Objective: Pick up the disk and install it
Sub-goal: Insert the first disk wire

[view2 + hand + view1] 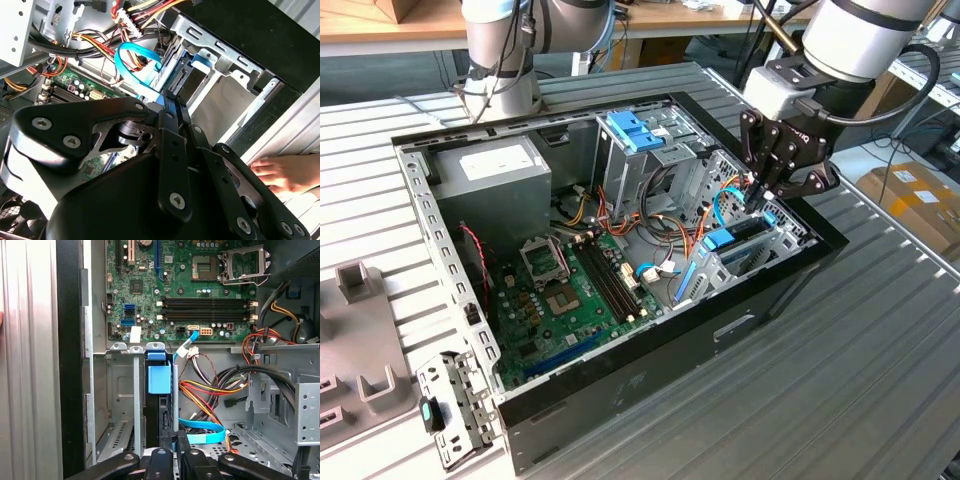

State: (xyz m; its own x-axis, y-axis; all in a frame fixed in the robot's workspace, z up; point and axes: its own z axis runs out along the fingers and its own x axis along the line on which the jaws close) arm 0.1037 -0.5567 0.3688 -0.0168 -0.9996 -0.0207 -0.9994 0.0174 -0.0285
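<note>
The disk (732, 238) stands on edge in a slot of the metal bay at the front corner of the open computer case (650, 370), on the exterior view's right. Its light-blue caddy rail shows on top of it, and in the first wrist view the disk (159, 377) sits between the bay's grey walls. My gripper (762, 200) hangs straight over the bay. In both wrist views the gripper (175, 441) (172, 97) is shut, fingertips together at the end of the disk (192, 80). Whether the tips touch the disk I cannot tell.
A blue data cable (200, 426) and bundled power wires (210, 390) lie beside the bay. The motherboard (580, 290), grey power-supply box (495, 165) and blue-latched drive cage (635, 130) occupy the case. A person's hand (282, 172) rests on the table outside the case wall.
</note>
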